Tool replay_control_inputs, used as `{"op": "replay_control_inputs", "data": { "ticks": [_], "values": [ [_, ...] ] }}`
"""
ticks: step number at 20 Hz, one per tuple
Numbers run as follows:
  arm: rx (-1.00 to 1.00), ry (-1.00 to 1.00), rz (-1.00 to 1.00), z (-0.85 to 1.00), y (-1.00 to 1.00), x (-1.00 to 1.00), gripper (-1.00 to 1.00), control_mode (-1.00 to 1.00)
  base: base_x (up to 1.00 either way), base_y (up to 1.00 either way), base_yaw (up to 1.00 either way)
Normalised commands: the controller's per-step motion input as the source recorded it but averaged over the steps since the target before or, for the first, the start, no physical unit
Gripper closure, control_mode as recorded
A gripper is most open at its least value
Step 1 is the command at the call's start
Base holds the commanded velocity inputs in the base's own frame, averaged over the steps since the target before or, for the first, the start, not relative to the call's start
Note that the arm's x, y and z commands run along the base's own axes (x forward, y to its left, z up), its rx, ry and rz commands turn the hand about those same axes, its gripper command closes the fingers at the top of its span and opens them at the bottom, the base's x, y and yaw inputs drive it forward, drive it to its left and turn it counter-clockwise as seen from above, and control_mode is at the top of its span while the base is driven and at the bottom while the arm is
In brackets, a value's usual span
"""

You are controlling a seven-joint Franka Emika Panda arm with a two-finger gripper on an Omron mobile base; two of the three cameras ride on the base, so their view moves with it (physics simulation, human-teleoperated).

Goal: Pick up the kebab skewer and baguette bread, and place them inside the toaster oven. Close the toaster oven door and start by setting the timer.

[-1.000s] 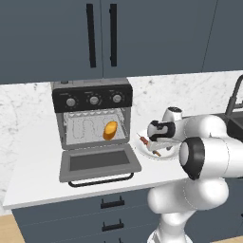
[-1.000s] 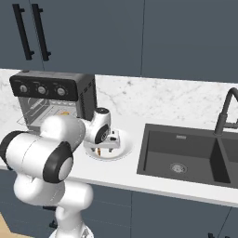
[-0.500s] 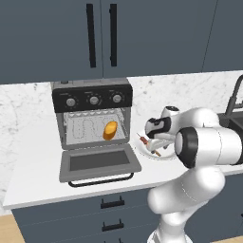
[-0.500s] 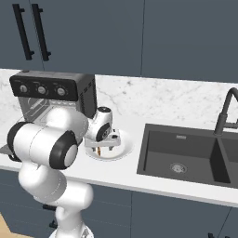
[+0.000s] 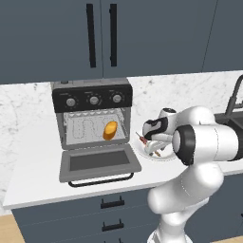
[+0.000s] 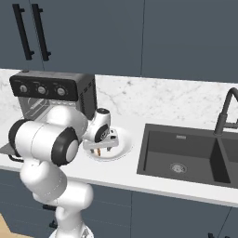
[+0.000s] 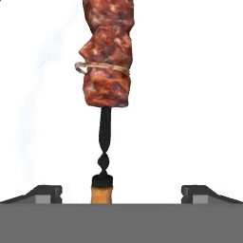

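Note:
The kebab skewer, red-brown chunks on a dark stick, lies on the white plate right of the toaster oven. My gripper hangs low over the plate, open, with the skewer's handle end centred between its fingertips and nothing gripped. From the base views, the gripper points down at the skewer. The baguette bread rests on the wire rack inside the oven. The toaster oven door is folded down flat.
A dark sink with a black faucet lies right of the plate. Dark cabinets hang above the marble backsplash. The open door reaches close to the counter's front edge. My own elbow bulks over the counter front.
The arm's elbow has swung and the hand has settled slightly closer over the plate. The jaws stay open; skewer, bread and door have not moved.

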Motion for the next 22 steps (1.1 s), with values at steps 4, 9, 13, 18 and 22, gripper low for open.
{"op": "replay_control_inputs", "data": {
  "ticks": [4,9,13,18,22],
  "values": [
    [0.0,0.0,0.08,-0.16,0.0,0.06,1.0,-1.0,0.0,0.0,0.0],
    [0.0,0.0,0.09,-0.1,0.0,0.01,1.0,-1.0,0.0,0.0,0.0],
    [0.0,0.0,0.08,-0.01,0.0,0.0,1.0,-1.0,0.0,0.0,0.0],
    [0.07,0.0,0.05,0.57,0.0,-0.3,1.0,-1.0,0.0,0.0,0.0],
    [0.07,-0.03,0.0,1.0,0.16,-1.0,1.0,-1.0,0.0,0.0,0.0]
  ]
}}
